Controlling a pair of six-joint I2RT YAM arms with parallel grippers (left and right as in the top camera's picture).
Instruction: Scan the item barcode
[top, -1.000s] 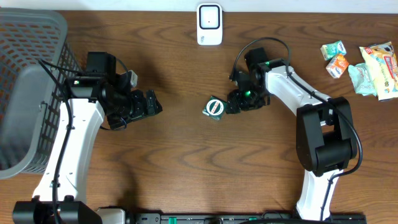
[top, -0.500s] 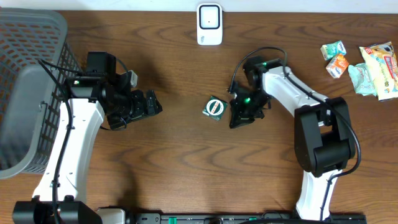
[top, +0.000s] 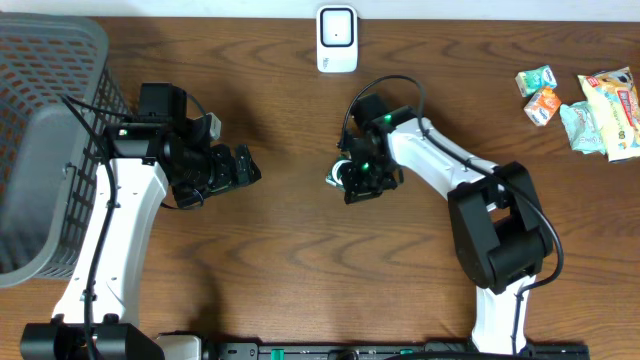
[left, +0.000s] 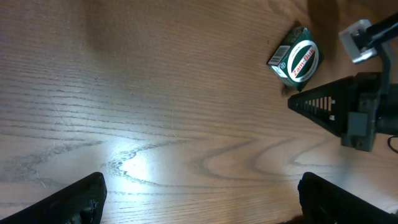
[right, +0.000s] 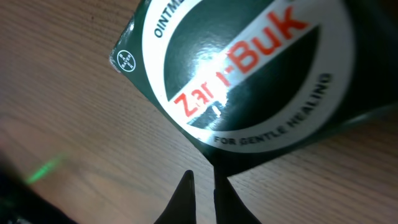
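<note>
Ointment box (left: 297, 56) flat, label-up, seemingly diagonal

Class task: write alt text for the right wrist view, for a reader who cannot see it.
A dark green Zam-Buk ointment box fills the upper frame, its white-ringed label showing red lettering, lying on the wooden table. The right gripper, fingertips almost together, points at the box's lower edge.

Items on the tabletop, by count: one grey mesh basket (top: 40, 60); one white barcode scanner (top: 337, 38); one green ointment box (left: 296, 56); four snack packets (top: 535, 78) (top: 542, 104) (top: 578, 126) (top: 614, 100). Robot arms: two, the left arm (top: 120, 200) and the right arm (top: 440, 150).
</note>
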